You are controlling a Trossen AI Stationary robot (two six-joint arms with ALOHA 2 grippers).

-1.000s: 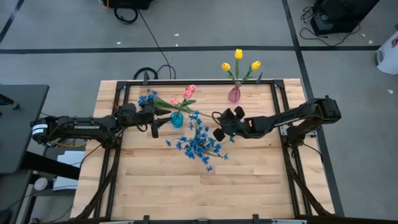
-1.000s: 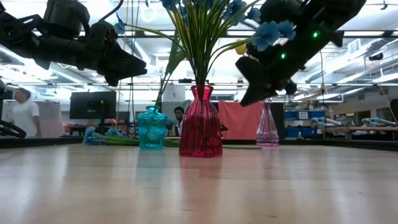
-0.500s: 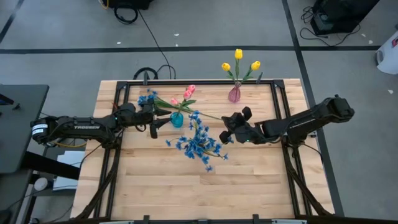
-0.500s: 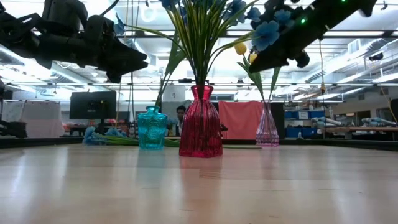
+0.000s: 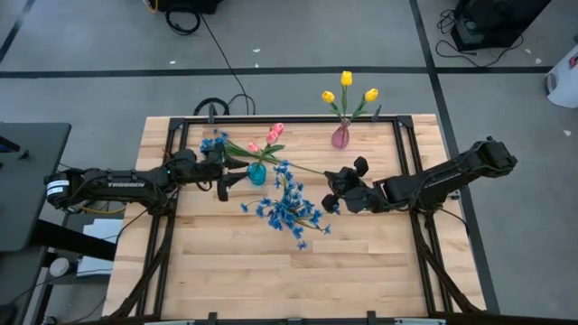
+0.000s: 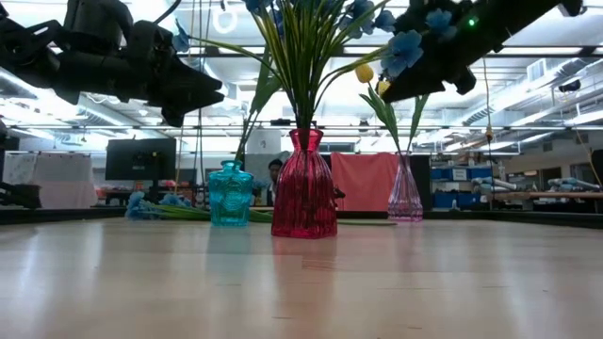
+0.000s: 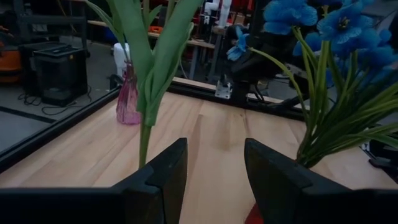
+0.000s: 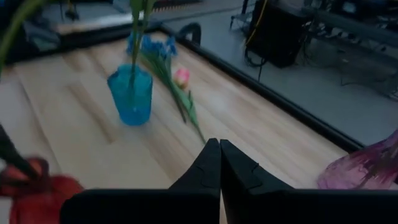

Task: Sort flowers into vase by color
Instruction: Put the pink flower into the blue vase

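Note:
Blue flower sprays (image 5: 289,209) stand in a red vase (image 6: 303,185) at the table's middle. Yellow tulips (image 5: 347,90) stand in a pink-purple vase (image 5: 340,137) at the far edge. A teal vase (image 5: 257,173) holds a green-stemmed pink tulip (image 5: 275,133). Behind it, a blue spray (image 8: 149,46) and a pink tulip (image 8: 181,76) lie flat on the table. My left gripper (image 7: 214,174) hovers open and empty left of the teal vase. My right gripper (image 8: 219,163) is shut and empty, raised right of the blue sprays.
A black frame rail (image 5: 397,153) runs around the tabletop. Bare wood (image 5: 271,271) spreads over the near half of the table. Beyond the far edge, the low view shows a room with monitors and benches.
My right gripper has drawn back from the blue sprays toward the table's right edge and risen, turning a little as it went. It holds nothing. The flowers and vases stand as before.

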